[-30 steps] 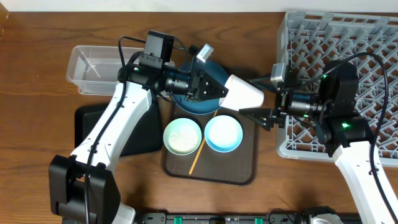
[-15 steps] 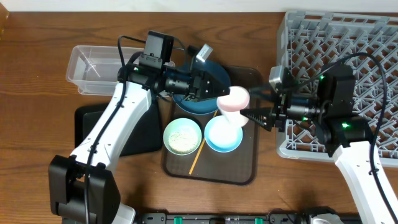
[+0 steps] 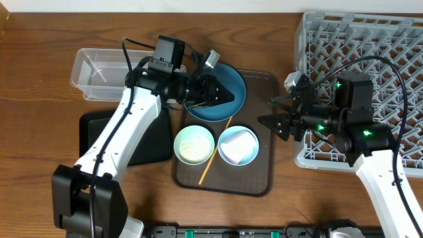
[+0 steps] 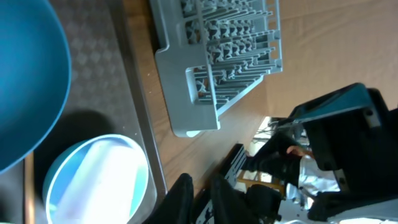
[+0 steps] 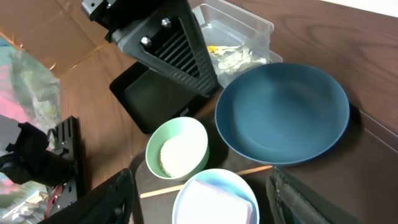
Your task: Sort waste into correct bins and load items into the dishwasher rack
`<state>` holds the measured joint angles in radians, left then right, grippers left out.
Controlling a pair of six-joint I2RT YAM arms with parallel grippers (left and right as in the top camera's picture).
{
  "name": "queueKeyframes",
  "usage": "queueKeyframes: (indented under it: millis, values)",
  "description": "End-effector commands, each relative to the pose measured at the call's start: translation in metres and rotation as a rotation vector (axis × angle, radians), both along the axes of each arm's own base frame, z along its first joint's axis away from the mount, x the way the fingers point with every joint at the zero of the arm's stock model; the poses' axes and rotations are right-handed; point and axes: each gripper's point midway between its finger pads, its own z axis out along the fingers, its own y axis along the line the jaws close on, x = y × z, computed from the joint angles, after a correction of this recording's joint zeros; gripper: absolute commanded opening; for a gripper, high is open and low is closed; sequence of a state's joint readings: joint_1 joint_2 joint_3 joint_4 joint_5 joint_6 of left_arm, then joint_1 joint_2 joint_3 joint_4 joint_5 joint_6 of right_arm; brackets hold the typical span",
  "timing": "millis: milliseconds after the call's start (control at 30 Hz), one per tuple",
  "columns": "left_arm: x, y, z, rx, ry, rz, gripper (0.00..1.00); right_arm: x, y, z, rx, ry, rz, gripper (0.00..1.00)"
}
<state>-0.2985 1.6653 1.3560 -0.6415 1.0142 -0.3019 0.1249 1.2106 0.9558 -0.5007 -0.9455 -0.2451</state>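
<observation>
The small pinkish-white cup (image 3: pixel 239 143) now lies on its side inside the light blue bowl (image 3: pixel 225 135), on the brown tray (image 3: pixel 261 168), next to the pale mint bowl (image 3: pixel 179 137) with its rice. A second ago it hung in the air between the two arms, above the tray. Half a second ago it was a blur dropping away from them. By my reading the pass across has failed: the cup fell and neither arm has it.

The left gripper (image 3: pixel 230 94) hovers over the dark blue plate (image 3: pixel 232 109), its jaws only narrowly parted and pinching nothing. The right gripper (image 3: pixel 264 111) has drawn back a little toward the dishwasher rack (image 3: pixel 370 39), its jaws spread wide and empty.

The visible part of the rack shows none of the dishes. The plate, both bowls, the cup and the thin wooden stick (image 3: pixel 213 160) are all at the tray. The cup probably needs a fresh grasp out of the bowl before it can go to the rack.
</observation>
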Motion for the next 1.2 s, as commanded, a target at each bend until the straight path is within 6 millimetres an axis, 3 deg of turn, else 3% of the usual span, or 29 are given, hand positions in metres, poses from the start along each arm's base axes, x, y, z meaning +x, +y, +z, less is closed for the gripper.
queueKeyframes:
  millis: [0,67,167,233,400,600,900,1167]
  values:
    - [-0.002,0.002,-0.003,0.021,-0.008,-0.011,0.17,0.000,0.002,0.001,-0.001,0.004,0.005,0.69]
    - [-0.006,0.004,-0.007,0.039,0.003,-0.014,0.17,0.000,0.002,0.000,-0.002,0.003,0.004,0.69]
    - [-0.014,0.014,-0.024,0.136,0.037,-0.008,0.37,0.007,-0.005,-0.007,-0.050,0.006,-0.052,0.71]
    - [-0.021,0.026,-0.038,0.230,0.090,0.018,0.40,0.018,-0.017,-0.018,-0.108,0.053,-0.160,0.72]
    - [-0.051,0.042,-0.053,0.335,0.239,0.015,0.42,0.037,-0.063,-0.050,-0.278,0.176,-0.480,0.75]
    - [-0.069,0.031,-0.057,0.359,0.288,-0.023,0.43,0.034,-0.103,-0.073,-0.426,0.267,-0.699,0.76]
    - [-0.078,0.031,-0.082,0.577,0.361,0.124,0.43,0.030,-0.107,-0.077,-0.451,0.286,-0.707,0.77]
    - [-0.075,0.016,-0.100,0.561,0.423,0.245,0.43,0.030,-0.107,-0.077,-0.452,0.286,-0.707,0.78]
